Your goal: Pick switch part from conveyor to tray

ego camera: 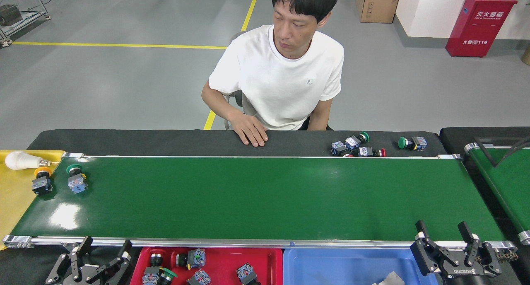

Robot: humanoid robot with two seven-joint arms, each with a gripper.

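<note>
A: Where are our switches?
B: A green-capped switch point(76, 179) and an orange-capped one point(42, 181) sit at the conveyor's point(265, 198) left end, more in the red tray point(269, 260).
A: Our jaws?
B: Left gripper point(103, 247) and right gripper point(445, 233) both spread, empty

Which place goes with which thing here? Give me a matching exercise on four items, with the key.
Things:
1. green-capped switch part
2. orange-capped switch part
3. light bulb
4. right gripper

Places:
A. on the yellow tray
B. beside the blue tray, near the belt's right end
C. on the conveyor, inside its left end
D. at the conveyor's left edge, beside the yellow tray

Pairs: 1-C, 2-D, 3-A, 4-B
</note>
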